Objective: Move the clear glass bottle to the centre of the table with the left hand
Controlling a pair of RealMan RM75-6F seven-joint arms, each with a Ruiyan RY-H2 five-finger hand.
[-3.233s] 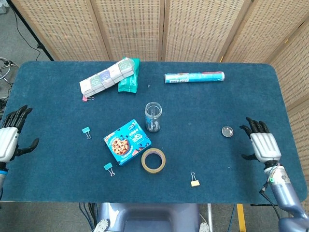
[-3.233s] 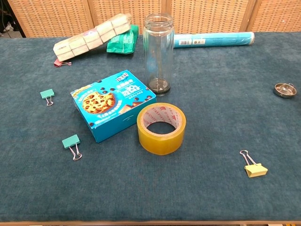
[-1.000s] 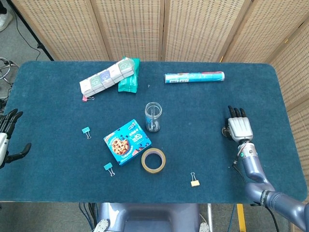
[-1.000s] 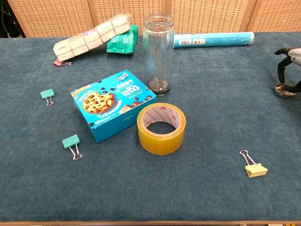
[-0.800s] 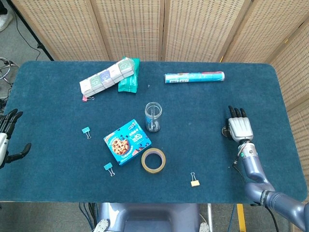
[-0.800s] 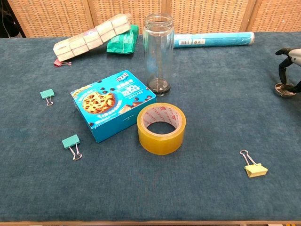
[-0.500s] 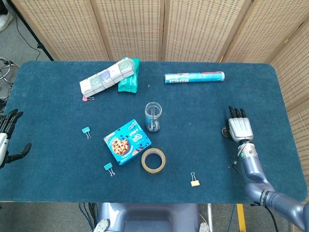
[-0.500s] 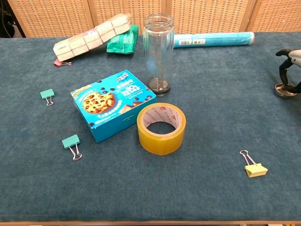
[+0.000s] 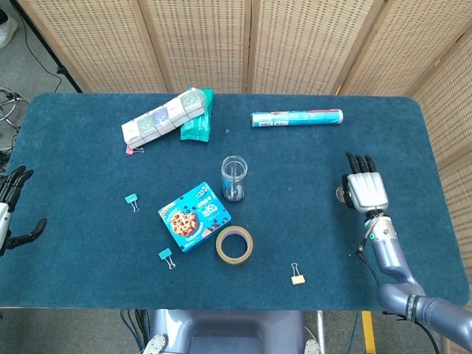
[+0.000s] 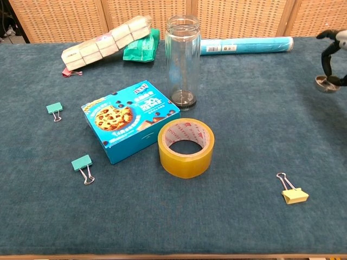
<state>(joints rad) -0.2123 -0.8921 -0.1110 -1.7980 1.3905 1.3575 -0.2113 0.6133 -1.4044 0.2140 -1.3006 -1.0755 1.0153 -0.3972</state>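
Observation:
The clear glass bottle (image 9: 234, 178) stands upright and uncapped near the table's middle, just behind a blue cookie box; the chest view shows the bottle (image 10: 182, 59) full height. My left hand (image 9: 9, 210) hovers at the table's left edge with its fingers spread, far from the bottle and holding nothing. My right hand (image 9: 366, 190) is over the right side of the table, and its fingers (image 10: 328, 57) pinch a small round metal lid (image 10: 327, 83) just above the cloth.
The blue cookie box (image 9: 195, 216) and a yellow tape roll (image 9: 234, 245) lie in front of the bottle. A white packet strip (image 9: 162, 116), a green pouch (image 9: 198, 118) and a blue tube (image 9: 296, 118) lie behind. Several binder clips are scattered, one yellow (image 10: 293, 193).
My right hand has risen and shifted slightly away from me, taking the metal lid up off the cloth. The bottle and my left hand have not moved.

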